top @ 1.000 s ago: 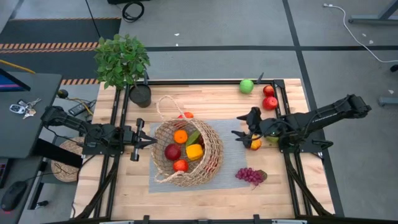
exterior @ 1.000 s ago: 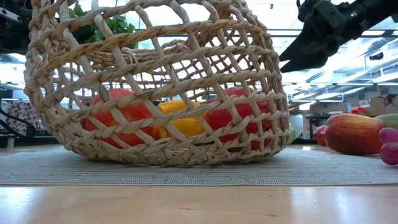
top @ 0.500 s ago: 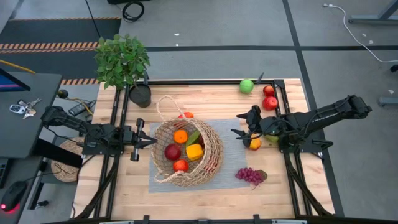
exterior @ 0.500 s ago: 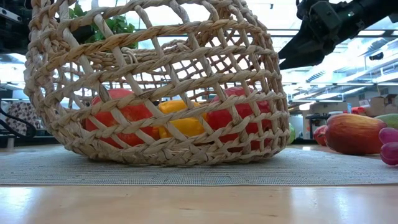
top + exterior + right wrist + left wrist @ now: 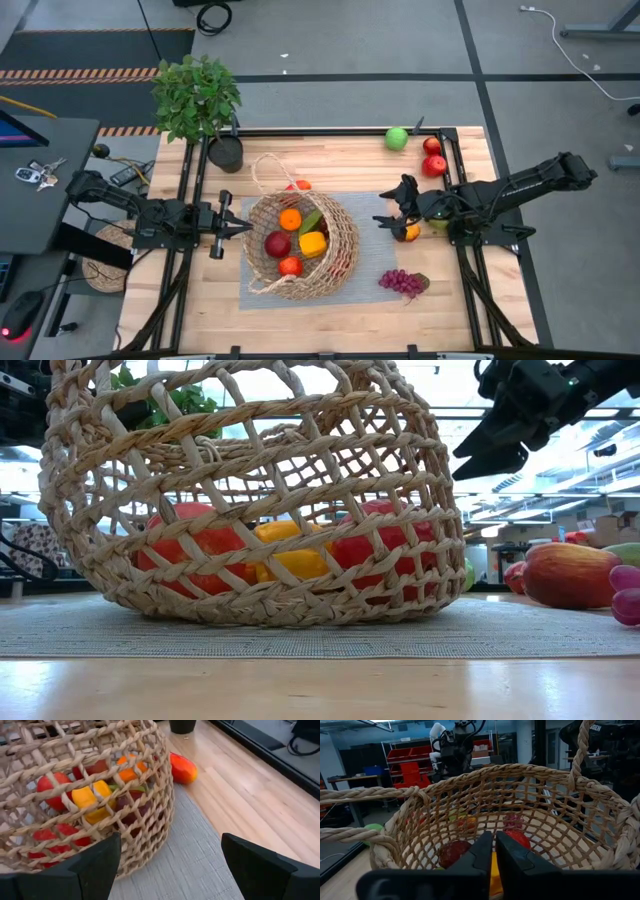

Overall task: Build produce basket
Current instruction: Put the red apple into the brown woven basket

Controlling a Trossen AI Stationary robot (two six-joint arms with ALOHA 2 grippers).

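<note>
Since a sec ago we are seeing the right gripper (image 5: 390, 221) moving a tiny bit to the right over the grey mat (image 5: 368, 255), and everything else is staying put. Its fingers are standing wide open w/ nothing between them, hanging above the mat just beside an orange-yellow fruit (image 5: 411, 232). We are seeing the basket (image 5: 300, 245) sitting on the mat near the middle of the table (image 5: 330, 322), w/ its thin handle (image 5: 263, 170) pointing toward the far side. Inside it we are seeing an orange (image 5: 290, 219), a dark red apple (image 5: 278, 244), a yellow piece (image 5: 313, 244), a small red fruit (image 5: 290, 266) and a green piece. The left gripper (image 5: 243, 228) is waiting just beside the basket's left rim, fingers pressed together, holding nothing. Purple grapes (image 5: 401, 282) are lying on the mat's near right corner. A green apple (image 5: 397, 138) and two red apples (image 5: 433, 157) are lying at the far right of the table, well apart from the basket. A red-orange fruit (image 5: 183, 768) is lying just behind the basket. A potted plant (image 5: 200, 100) is standing at the far left corner.
</note>
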